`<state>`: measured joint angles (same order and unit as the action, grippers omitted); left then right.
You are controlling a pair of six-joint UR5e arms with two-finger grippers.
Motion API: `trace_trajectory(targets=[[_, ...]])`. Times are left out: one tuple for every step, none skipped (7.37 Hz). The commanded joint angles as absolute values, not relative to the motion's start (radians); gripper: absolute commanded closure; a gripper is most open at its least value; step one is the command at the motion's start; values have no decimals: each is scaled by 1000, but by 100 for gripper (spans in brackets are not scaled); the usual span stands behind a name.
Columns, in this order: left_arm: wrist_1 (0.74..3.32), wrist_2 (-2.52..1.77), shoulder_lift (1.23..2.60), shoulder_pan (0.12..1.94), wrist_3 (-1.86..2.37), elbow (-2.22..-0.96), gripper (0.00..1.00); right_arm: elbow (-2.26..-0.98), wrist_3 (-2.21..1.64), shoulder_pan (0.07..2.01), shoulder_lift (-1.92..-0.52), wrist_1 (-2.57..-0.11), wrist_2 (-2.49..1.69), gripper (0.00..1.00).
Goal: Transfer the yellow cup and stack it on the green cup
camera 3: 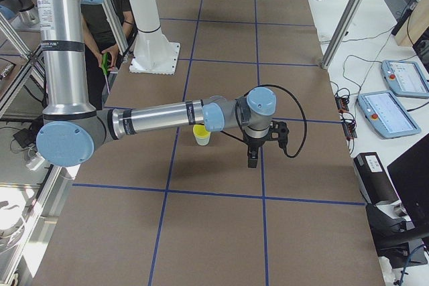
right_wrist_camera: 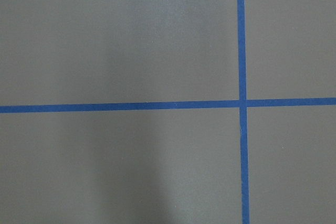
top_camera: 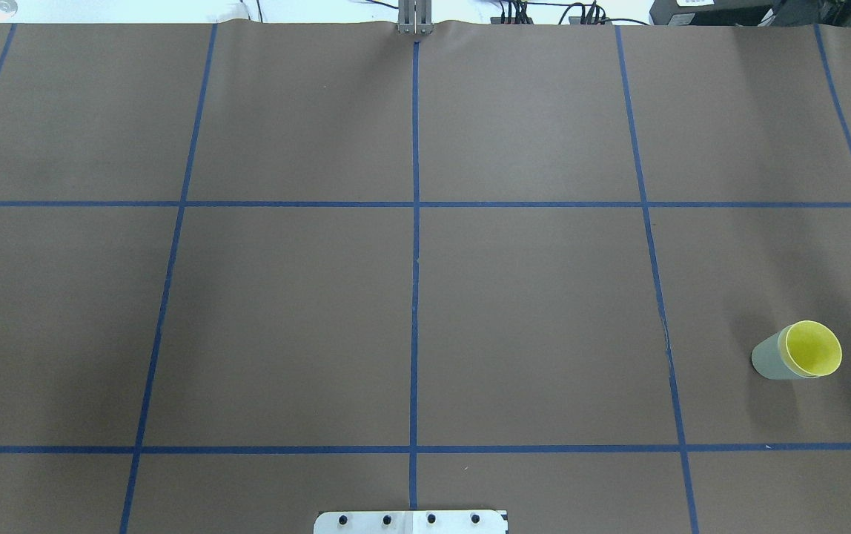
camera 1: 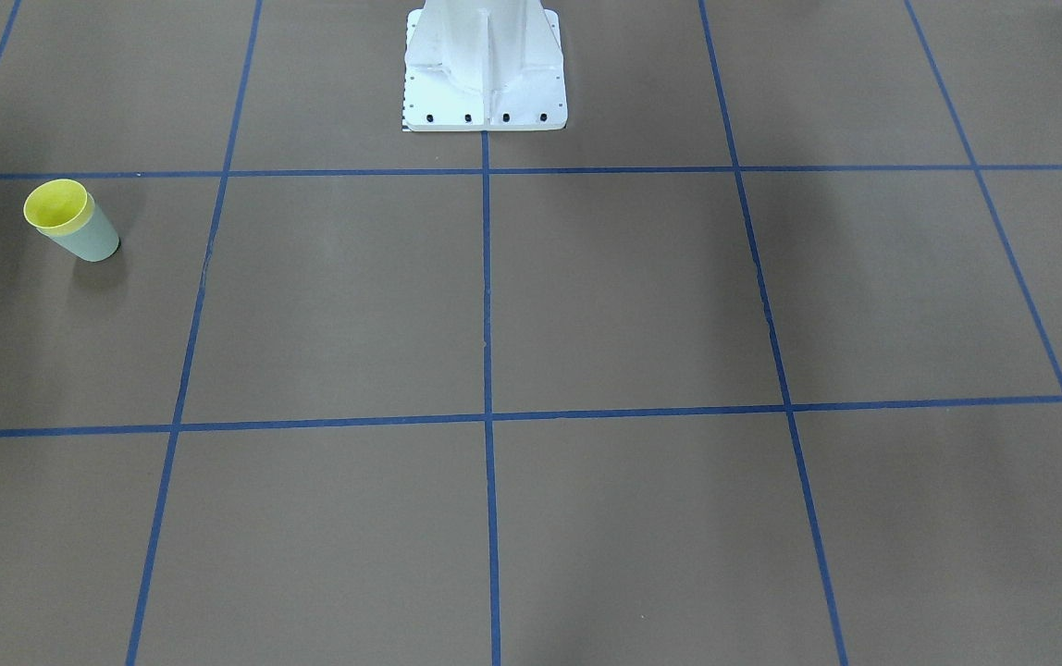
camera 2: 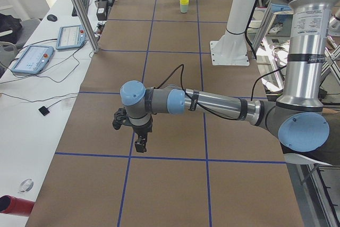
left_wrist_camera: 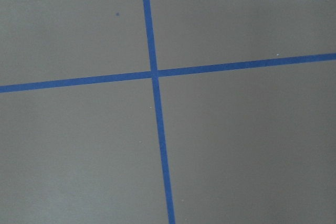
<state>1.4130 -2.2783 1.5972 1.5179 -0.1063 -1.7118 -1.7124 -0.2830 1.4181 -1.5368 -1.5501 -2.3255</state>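
Note:
The yellow cup (camera 1: 56,205) sits nested inside the green cup (camera 1: 92,239), and only its rim and inside show. The pair stands upright on the brown table, on the robot's right side (top_camera: 813,348). The green cup's wall shows below the yellow rim (top_camera: 769,358). The pair also shows small in the exterior left view (camera 2: 184,1) and behind the right arm in the exterior right view (camera 3: 201,130). My left gripper (camera 2: 139,144) hangs over the table far from the cups. My right gripper (camera 3: 253,159) hangs beside the pair, apart from it. I cannot tell whether either is open or shut.
Blue tape lines (top_camera: 414,222) divide the table into squares. The white robot base (camera 1: 485,102) stands at the table's edge. A side bench holds teach pendants (camera 2: 32,59) and cables. A person (camera 3: 100,31) stands behind the robot's column.

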Motion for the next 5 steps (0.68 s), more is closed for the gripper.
trace_trajectory(targets=[[1416, -2279, 1598, 1517, -107, -1713, 0, -1718, -291, 1417, -1539, -1549, -2329, 0], [1416, -2279, 1600, 1517, -106, -1713, 0, -1714, -291, 1417, -1540, -1548, -2329, 0], [1416, -2279, 1600, 1517, -106, -1713, 0, -1715, -291, 1417, -1540, -1549, -2329, 0], [1417, -2279, 1598, 1517, -107, -1713, 0, -1713, -291, 1417, -1540, -1548, -2327, 0], [1417, -2279, 1598, 1517, -107, -1713, 0, -1712, -291, 1417, -1539, -1548, -2327, 0]])
